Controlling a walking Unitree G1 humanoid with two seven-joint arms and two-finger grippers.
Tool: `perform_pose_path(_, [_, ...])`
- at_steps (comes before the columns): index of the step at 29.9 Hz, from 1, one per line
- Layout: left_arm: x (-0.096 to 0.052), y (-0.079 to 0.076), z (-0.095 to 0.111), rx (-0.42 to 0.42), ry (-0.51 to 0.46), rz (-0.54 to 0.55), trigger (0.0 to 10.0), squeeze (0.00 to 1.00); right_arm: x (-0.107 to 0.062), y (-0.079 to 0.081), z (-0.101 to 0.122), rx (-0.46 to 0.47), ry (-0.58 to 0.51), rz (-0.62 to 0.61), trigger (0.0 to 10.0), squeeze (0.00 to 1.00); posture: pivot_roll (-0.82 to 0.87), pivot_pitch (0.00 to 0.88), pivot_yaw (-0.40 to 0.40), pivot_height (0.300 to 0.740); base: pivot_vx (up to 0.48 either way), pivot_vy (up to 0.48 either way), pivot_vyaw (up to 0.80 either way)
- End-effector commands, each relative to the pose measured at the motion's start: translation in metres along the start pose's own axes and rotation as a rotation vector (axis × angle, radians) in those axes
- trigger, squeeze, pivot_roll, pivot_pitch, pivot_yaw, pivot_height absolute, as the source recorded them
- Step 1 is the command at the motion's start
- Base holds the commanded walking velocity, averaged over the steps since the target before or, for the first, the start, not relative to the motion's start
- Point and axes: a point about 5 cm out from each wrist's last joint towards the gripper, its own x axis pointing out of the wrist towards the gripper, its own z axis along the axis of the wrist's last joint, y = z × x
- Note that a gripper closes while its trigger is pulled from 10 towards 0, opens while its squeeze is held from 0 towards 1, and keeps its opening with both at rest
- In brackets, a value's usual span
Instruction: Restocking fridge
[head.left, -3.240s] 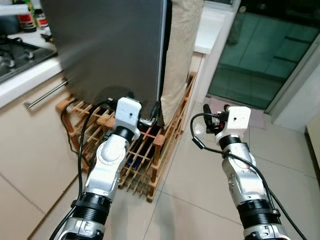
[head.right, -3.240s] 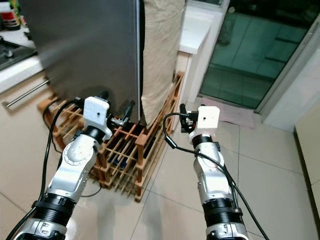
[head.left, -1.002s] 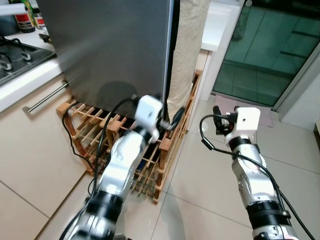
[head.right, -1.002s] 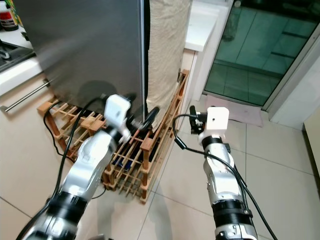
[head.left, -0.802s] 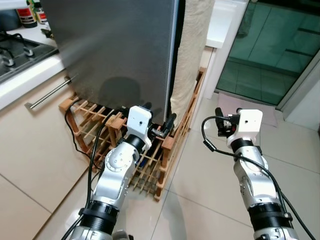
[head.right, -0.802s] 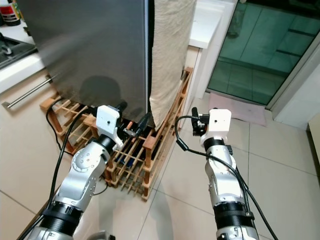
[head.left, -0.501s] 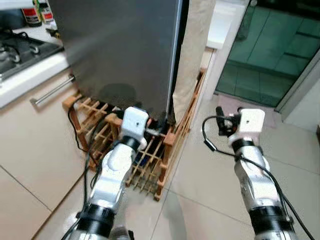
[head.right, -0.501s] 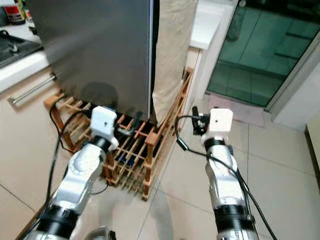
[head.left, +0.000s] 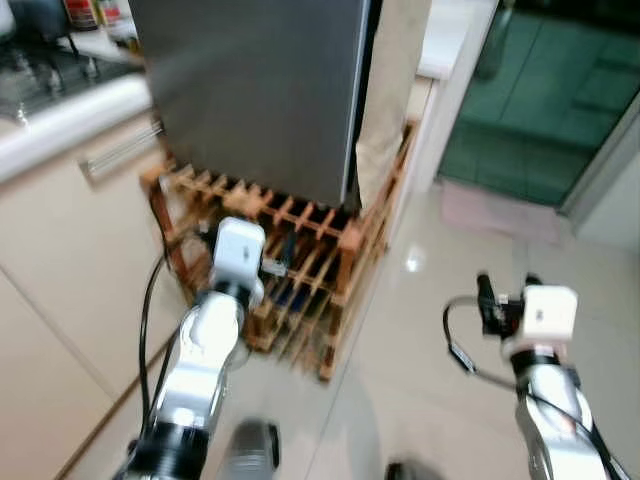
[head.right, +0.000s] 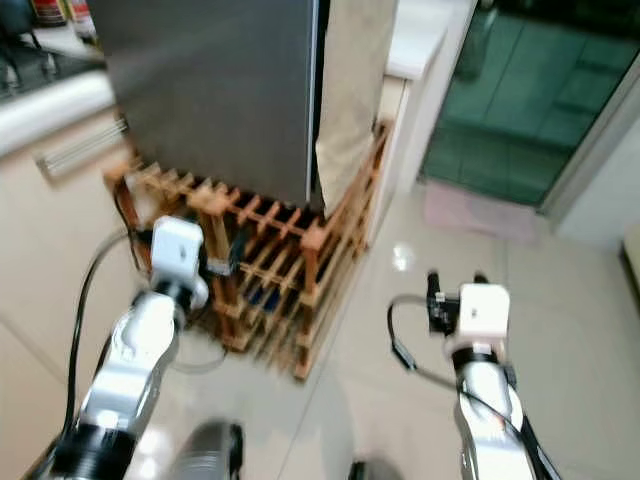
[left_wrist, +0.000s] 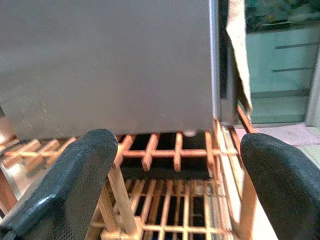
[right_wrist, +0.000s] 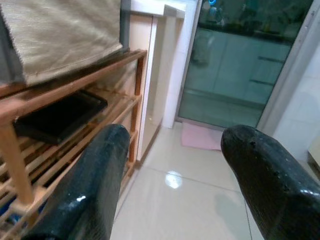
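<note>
The fridge (head.left: 260, 90) is a tall grey steel box with its door closed, standing on a low wooden slatted rack (head.left: 300, 270). A beige cloth (head.left: 395, 90) hangs down its right side. My left gripper (head.left: 275, 264) is held low in front of the rack, below the fridge's bottom edge. In the left wrist view its fingers (left_wrist: 65, 185) stand wide apart and hold nothing, facing the fridge (left_wrist: 110, 60). My right gripper (head.left: 503, 290) hovers over the tiled floor to the right of the rack, open and holding nothing, its fingers (right_wrist: 95, 190) pointing past the rack's side (right_wrist: 70, 95).
A kitchen counter with a bar-handled drawer (head.left: 120, 150) runs along the left. A dark glass door (head.left: 540, 100) and a pink mat (head.left: 490, 210) lie at the right rear, past a white post (head.left: 450, 90). A black tray (right_wrist: 60, 117) lies in the rack. Glossy floor tiles (head.left: 420, 330) spread ahead.
The whole picture has shifted and blurred, so the camera has moved. The left gripper now sits farther from the fridge's bottom corner, before the rack. The right gripper shows lower in the picture.
</note>
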Motion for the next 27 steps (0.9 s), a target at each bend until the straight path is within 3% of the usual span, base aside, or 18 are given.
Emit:
perform_pose_path(1, [0.002,-0.006,0.007,0.008,-0.026,-0.039,10.0,0.0,0.007,-0.004,0.01,-0.01,-0.029,-0.02,10.0,0.0,0.04,0.0,-0.027,0.65,0.0,0.0,0.0])
perform_pose_path(9, [0.005,-0.016,0.013,0.021,-0.054,-0.11,10.0,0.0,0.017,0.002,0.013,-0.017,-0.032,-0.009,10.0,0.0,0.04,0.0,-0.028,0.65,0.0,0.0,0.0])
perform_pose_path(16, [-0.005,-0.026,0.032,-0.031,-0.18,-0.217,10.0,0.0,0.024,0.002,0.014,-0.016,-0.029,-0.014,10.0,0.0,0.04,0.0,-0.025,0.65,0.413,-0.152,0.0])
perform_pose_path(27, [-0.005,-0.03,0.035,-0.038,-0.205,-0.243,10.0,0.0,0.03,0.004,0.015,-0.021,-0.033,-0.008,10.0,0.0,0.04,0.0,-0.031,0.65,0.444,0.0,0.0])
